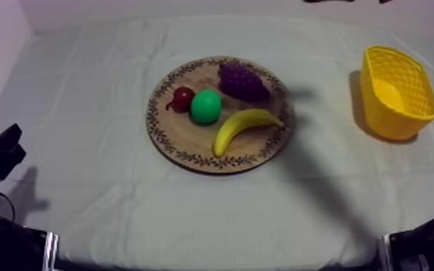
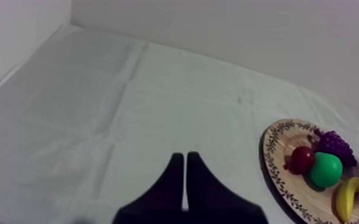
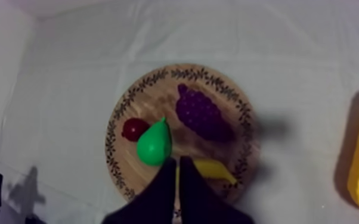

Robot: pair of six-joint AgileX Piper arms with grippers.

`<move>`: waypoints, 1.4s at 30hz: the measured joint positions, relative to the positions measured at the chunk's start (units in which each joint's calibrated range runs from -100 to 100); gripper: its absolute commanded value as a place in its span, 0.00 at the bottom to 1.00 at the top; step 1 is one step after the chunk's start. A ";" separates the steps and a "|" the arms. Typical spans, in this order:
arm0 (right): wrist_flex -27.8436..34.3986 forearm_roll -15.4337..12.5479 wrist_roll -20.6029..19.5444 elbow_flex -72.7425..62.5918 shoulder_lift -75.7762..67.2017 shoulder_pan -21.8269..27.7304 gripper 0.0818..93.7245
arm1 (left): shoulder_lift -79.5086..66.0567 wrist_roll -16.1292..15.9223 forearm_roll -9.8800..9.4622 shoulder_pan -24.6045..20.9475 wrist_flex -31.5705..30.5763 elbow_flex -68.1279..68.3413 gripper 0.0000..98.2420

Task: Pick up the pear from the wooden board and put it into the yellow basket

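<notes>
At the left, the left gripper (image 2: 185, 156) rests low over bare surface (image 1: 83, 108), well apart from the fruit, its fingers pressed together on nothing. It seems to have no part in this step.

Toward the middle sits the wooden board (image 1: 191, 143). Going across it, there is the small red fruit (image 1: 183, 99), then the pear (image 1: 205, 106) just beside it, possibly touching. The grapes (image 1: 243, 81) lie toward the far rim and the banana (image 1: 245, 126) toward the near rim. The pear is on the board, ungrasped, so I judge the task to be at its approach stage, with nothing lifted yet.

The right gripper (image 3: 177, 159) hangs above the board, looking down on it, its fingers shut into a narrow wedge and holding nothing. Its tips sit over the banana's end, just beside the pear rather than over it. The next move calls for parting the fingers, shifting across until the pear lies between them, coming down, and closing on its round body without nudging the red fruit or the banana.

At the right, the yellow basket (image 1: 393, 122) stands well apart from the board, so a carry across open surface would follow.

How high the right gripper hangs cannot be judged. Its fingers cover part of the banana in the right wrist view, where the basket is cut off. The board's near edge is cut off in the left wrist view.
</notes>
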 measured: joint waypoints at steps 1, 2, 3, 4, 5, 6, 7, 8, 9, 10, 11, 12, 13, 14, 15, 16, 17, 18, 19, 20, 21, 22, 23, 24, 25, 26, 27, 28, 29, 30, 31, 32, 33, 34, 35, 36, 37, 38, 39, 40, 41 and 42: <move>-0.17 0.00 -0.21 -0.07 1.06 -0.50 0.01 | 0.00 0.00 0.00 0.00 0.00 0.00 0.00; -0.17 0.00 -0.69 -0.15 2.12 -1.01 0.01 | 0.00 0.00 0.00 0.00 0.00 0.00 0.00; -0.57 0.00 -0.69 -0.15 3.09 -1.49 0.02 | 0.00 0.00 0.00 0.00 0.00 0.00 0.00; -0.80 0.00 -0.81 -0.25 3.81 -1.83 0.03 | 0.00 0.00 0.00 0.00 0.00 0.00 0.00; -0.97 0.07 -1.04 -0.27 4.73 -2.29 0.05 | 0.00 0.00 0.00 0.00 0.00 0.00 0.00; -1.04 0.24 -1.35 -0.39 5.60 -2.72 0.08 | 0.00 0.00 0.00 0.00 0.00 0.00 0.00; -1.05 0.43 -1.56 -0.42 6.24 -3.05 0.12 | 0.00 0.00 0.00 0.00 0.00 0.00 0.00; -1.05 0.59 -1.81 -0.54 7.05 -3.48 0.16 | 0.00 0.00 0.00 0.00 0.00 0.00 0.00; -1.27 0.72 -2.24 -0.69 7.78 -3.87 0.21 | 0.00 0.00 0.00 0.00 0.00 0.00 0.00; -1.38 0.84 -2.50 -0.70 8.42 -4.26 0.27 | 0.00 0.00 0.00 0.00 0.00 0.00 0.00; -1.45 1.02 -2.91 -0.70 8.98 -4.62 0.36 | 0.00 0.00 0.00 0.00 0.00 0.00 0.00; -1.52 1.51 -3.37 -0.70 9.43 -4.94 0.45 | 0.00 0.00 0.00 0.00 0.00 0.00 0.00; -1.53 1.51 -3.74 -0.70 9.70 -5.17 0.53 | 0.00 0.00 0.00 0.00 0.00 0.00 0.00; -1.74 1.51 -4.18 -0.63 9.95 -5.45 0.61 | 0.00 0.00 0.00 0.00 0.00 0.00 0.00; -1.74 1.51 -4.65 -0.56 10.24 -5.70 0.68 | 0.00 0.00 0.00 0.00 0.00 0.00 0.00; -1.87 1.51 -4.90 -0.62 10.51 -5.83 0.73 | 0.00 0.00 0.00 0.00 0.00 0.00 0.00; -1.88 1.05 -4.94 -0.81 10.74 -5.84 0.77 | 0.00 0.00 0.00 0.00 0.00 0.00 0.00; -1.78 0.59 -4.94 -1.13 11.16 -5.90 0.80 | 0.00 0.00 0.00 0.00 0.00 0.00 0.00; -1.66 0.41 -4.90 -1.53 11.52 -5.92 0.83 | 0.00 0.00 0.00 0.00 0.00 0.00 0.00; -1.54 0.26 -4.84 -1.90 11.97 -5.92 0.85 | 0.00 0.00 0.00 0.00 0.00 0.00 0.00; -1.43 0.00 -4.84 -2.43 12.52 -5.96 0.86 | 0.00 0.00 0.00 0.00 0.00 0.00 0.00; -1.32 -0.06 -4.84 -2.93 13.09 -6.06 0.87 | 0.00 0.00 0.00 0.00 0.00 0.00 0.00; -1.26 -0.20 -4.84 -3.32 13.57 -6.12 0.88 | 0.00 0.00 0.00 0.00 0.00 0.00 0.00; -1.16 -0.33 -4.81 -3.81 14.28 -6.32 0.88 | 0.00 0.00 0.00 0.00 0.00 0.00 0.00; -1.04 -0.43 -4.81 -4.32 15.04 -6.46 0.89 | 0.00 0.00 0.00 0.00 0.00 0.00 0.00; -1.04 -0.59 -4.81 -4.72 15.69 -6.54 0.89 | 0.00 0.00 0.00 0.00 0.00 0.00 0.00; -0.90 -0.76 -4.81 -5.29 16.61 -6.72 0.90 | 0.00 0.00 0.00 0.00 0.00 0.00 0.00; -0.79 -0.88 -4.84 -5.95 17.63 -6.87 0.90 | 0.00 0.00 0.00 0.00 0.00 0.00 0.00; -0.68 -0.92 -4.87 -6.66 18.48 -6.92 0.90 | 0.00 0.00 0.00 0.00 0.00 0.00 0.00; -0.68 -1.05 -5.01 -7.45 19.65 -7.11 0.91 | 0.00 0.00 0.00 0.00 0.00 0.00 0.00; -0.61 -1.05 -5.08 -8.27 20.90 -7.20 0.91 | 0.00 0.00 0.00 0.00 0.00 0.00 0.00; -0.51 -1.11 -5.12 -8.90 22.19 -7.31 0.91 | 0.00 0.00 0.00 0.00 0.00 0.00 0.00; -0.51 -1.26 -5.23 -9.64 23.48 -7.41 0.91 | 0.00 0.00 0.00 0.00 0.00 0.00 0.00; -0.51 -1.39 -5.34 -10.39 24.80 -7.53 0.92 | 0.00 0.00 0.00 0.00 0.00 0.00 0.00; -0.72 -1.39 -5.34 -10.86 25.84 -7.59 0.92 | 0.00 0.00 0.00 0.00 0.00 0.00 0.00; -1.03 -1.53 -5.34 -11.32 27.10 -7.68 0.92 | 0.00 0.00 0.00 0.00 0.00 0.00 0.00; -1.31 -1.68 -5.34 -11.57 28.38 -7.77 0.92 | 0.00 0.00 0.00 0.00 0.00 0.00 0.00; -1.72 -1.85 -5.34 -11.71 29.60 -7.85 0.92 | 0.00 0.00 0.00 0.00 0.00 0.00 0.00; -1.93 -2.00 -5.34 -11.78 30.50 -7.85 0.92 | 0.00 0.00 0.00 0.00 0.00 0.00 0.00; -2.28 -2.05 -5.34 -11.84 31.65 -7.90 0.92 | 0.00 0.00 0.00 0.00 0.00 0.00 0.00; -2.76 -2.10 -5.34 -11.96 32.76 -7.90 0.92 | 0.00 0.00 0.00 0.00 0.00 0.00 0.00; -3.27 -2.17 -5.34 -12.06 33.81 -7.90 0.92 | 0.00 0.00 0.00 0.00 0.00 0.00 0.00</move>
